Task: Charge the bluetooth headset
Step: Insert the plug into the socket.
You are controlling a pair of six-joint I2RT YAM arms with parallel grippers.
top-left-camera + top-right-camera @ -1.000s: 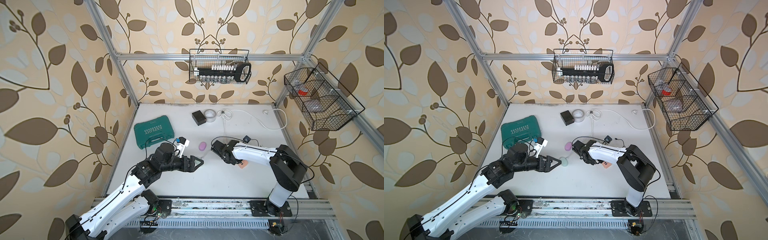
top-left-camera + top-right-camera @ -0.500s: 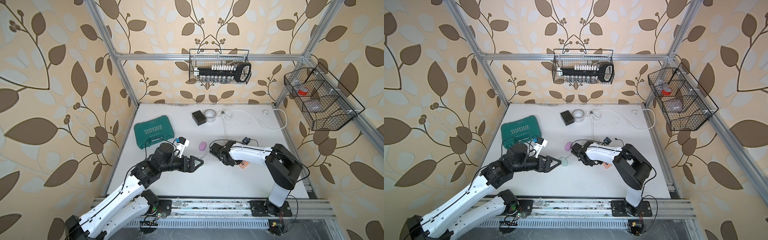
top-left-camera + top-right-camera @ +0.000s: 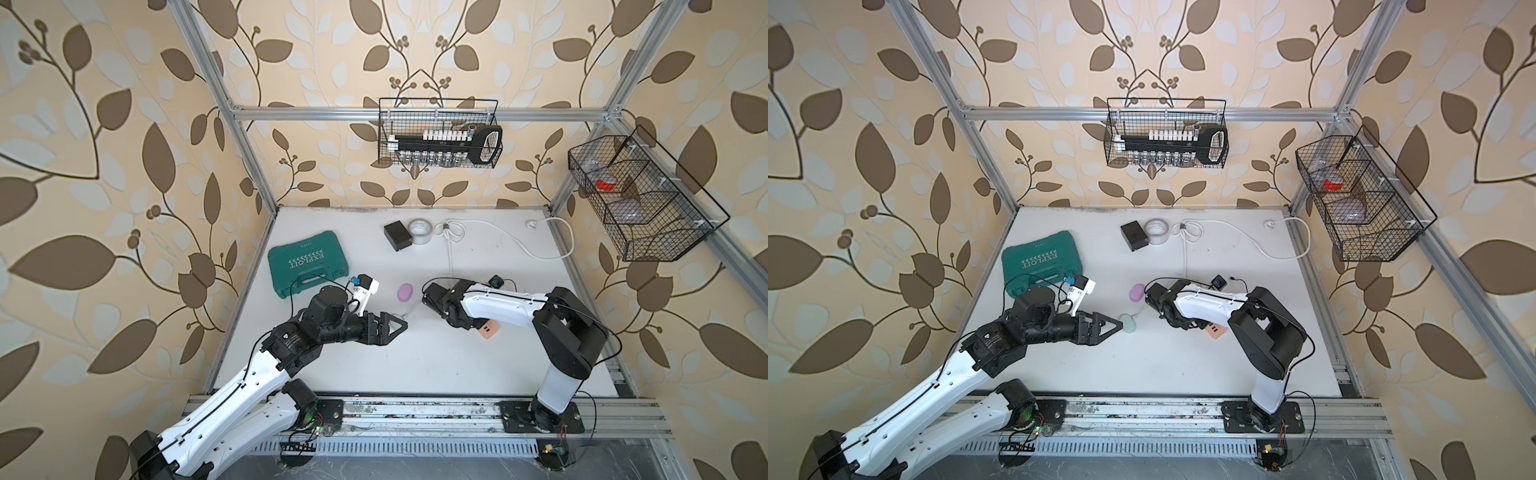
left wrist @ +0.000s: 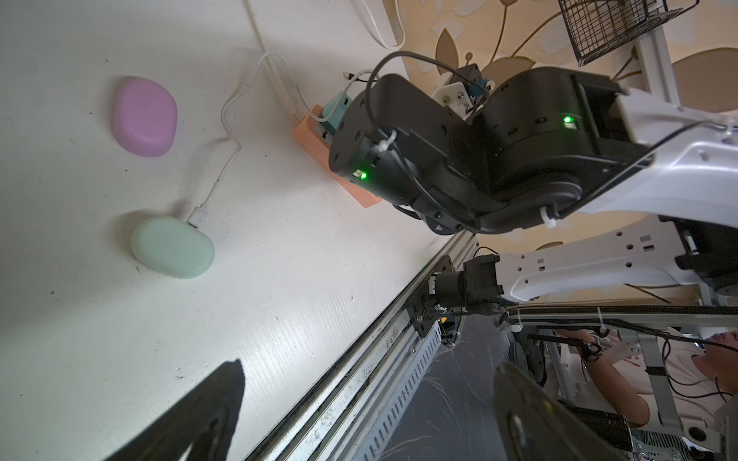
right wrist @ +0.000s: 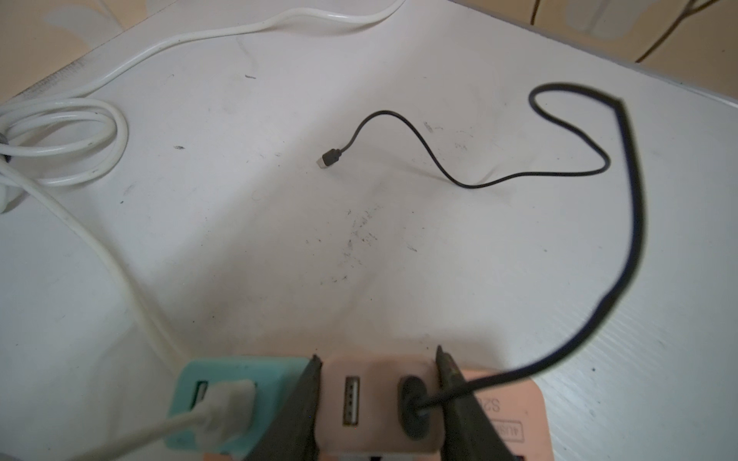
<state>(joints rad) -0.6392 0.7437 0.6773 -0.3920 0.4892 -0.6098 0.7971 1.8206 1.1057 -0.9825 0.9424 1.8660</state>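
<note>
Right tool seemingly grips the pink charger.

Robot lab cell; aluminium frame, wallpapered panels, mounting rail.

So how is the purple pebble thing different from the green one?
The purple case is lilac; the green case is pale mint. The green case has a thin white cable plugged into its end; the purple case has none. The green case lies right by the left gripper; the purple case sits farther off. Both are smooth, rounded, closed and flat on the table.
</note>
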